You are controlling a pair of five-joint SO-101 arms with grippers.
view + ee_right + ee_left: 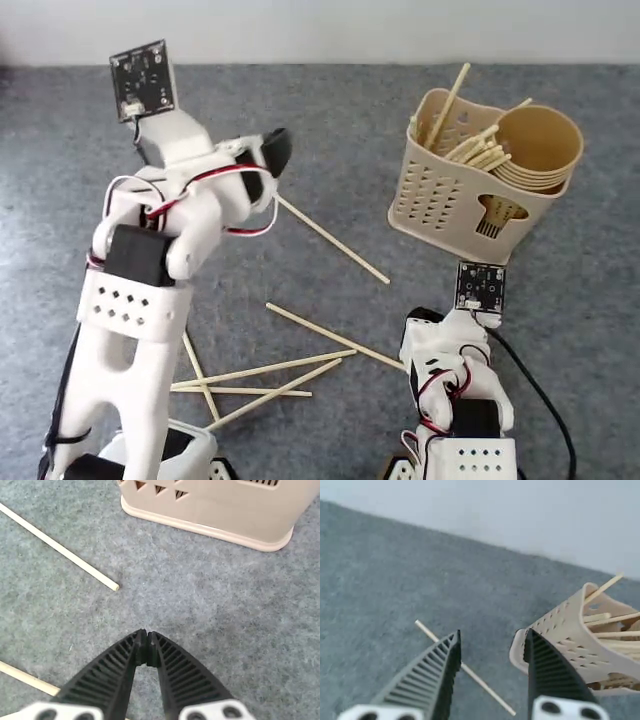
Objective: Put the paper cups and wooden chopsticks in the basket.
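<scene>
Left gripper partly open, empty, hovering over wooden chopstick (near basket) — straddle mid-length, descend straight, close firmly. Right gripper pinched closed, empty.

The grey felt table before me carries the basket, standing upright at the far right. One chopstick lies alone near the middle. A second chopstick slants closer to me, and a crossed bunch of chopsticks lies nearest me on the left.
</scene>
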